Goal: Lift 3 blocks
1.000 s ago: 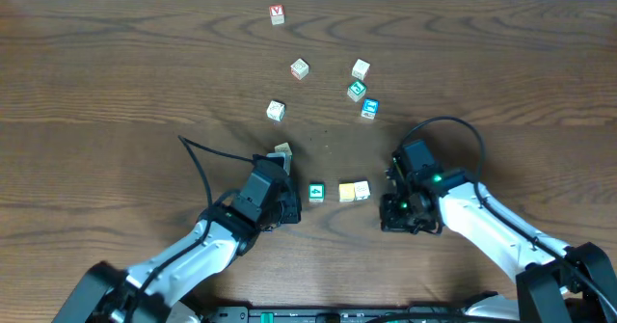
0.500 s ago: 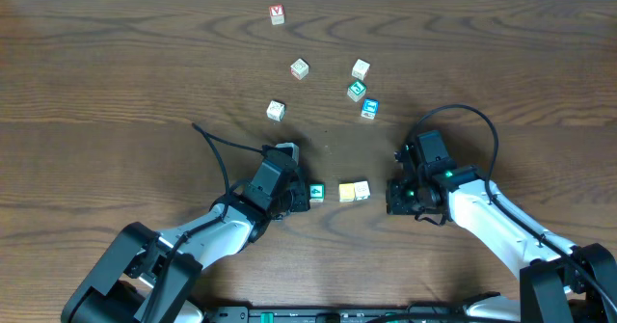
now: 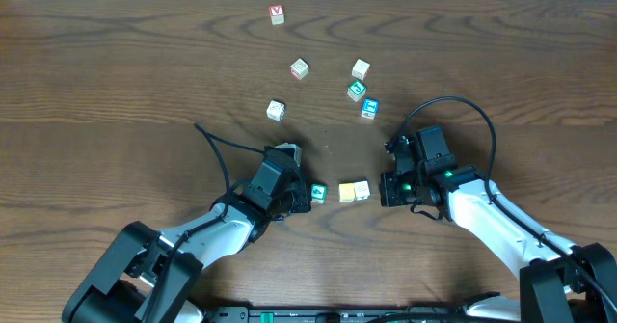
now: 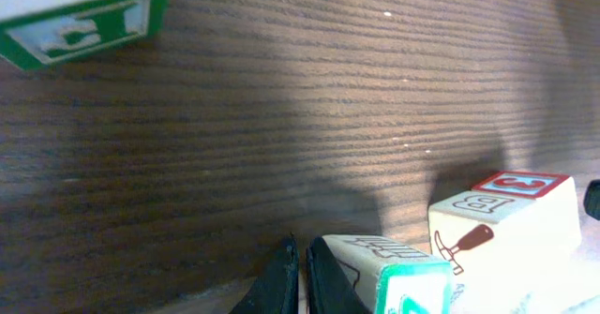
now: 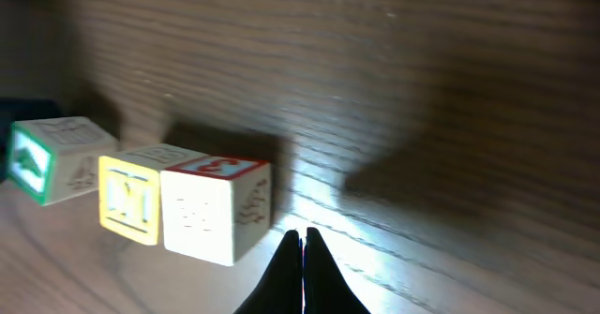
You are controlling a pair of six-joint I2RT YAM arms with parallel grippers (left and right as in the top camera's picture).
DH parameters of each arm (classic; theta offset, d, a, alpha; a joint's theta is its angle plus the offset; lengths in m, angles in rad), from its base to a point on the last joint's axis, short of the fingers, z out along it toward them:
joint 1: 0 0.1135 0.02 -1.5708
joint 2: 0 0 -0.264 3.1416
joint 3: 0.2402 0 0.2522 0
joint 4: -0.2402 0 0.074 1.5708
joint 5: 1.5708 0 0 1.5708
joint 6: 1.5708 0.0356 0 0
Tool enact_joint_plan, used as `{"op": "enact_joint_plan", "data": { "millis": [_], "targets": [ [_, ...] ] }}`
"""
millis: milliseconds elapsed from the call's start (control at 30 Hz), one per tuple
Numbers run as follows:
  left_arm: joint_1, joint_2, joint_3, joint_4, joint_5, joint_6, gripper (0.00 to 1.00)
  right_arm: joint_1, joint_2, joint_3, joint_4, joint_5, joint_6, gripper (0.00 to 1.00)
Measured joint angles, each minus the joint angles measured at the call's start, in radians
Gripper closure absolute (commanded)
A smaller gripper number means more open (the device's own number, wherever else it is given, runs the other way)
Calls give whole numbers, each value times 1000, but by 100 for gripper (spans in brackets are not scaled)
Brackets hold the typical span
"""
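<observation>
I am finding the three blocks lying in one row mid-table: green-faced block, yellow block, red-marked block. Both grippers are standing closed and empty, the left gripper at the green end and the right gripper beside the red. I judge they are placed to squeeze the row endwise. Seven other cubes are lying apart.
</observation>
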Motion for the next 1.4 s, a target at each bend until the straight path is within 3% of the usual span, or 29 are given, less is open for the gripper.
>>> {"op": "enact_joint_plan", "data": {
  "millis": [533, 967, 1400],
  "targets": [
    [0, 2, 5, -20, 23, -97, 93, 0, 78, 0, 2, -49, 1, 99],
    [-3, -32, 58, -254, 3, -156, 93, 0, 78, 0, -2, -50, 1, 99],
    [0, -34, 59, -288, 106, -91, 93, 0, 78, 0, -4, -52, 2, 99]
  ]
}}
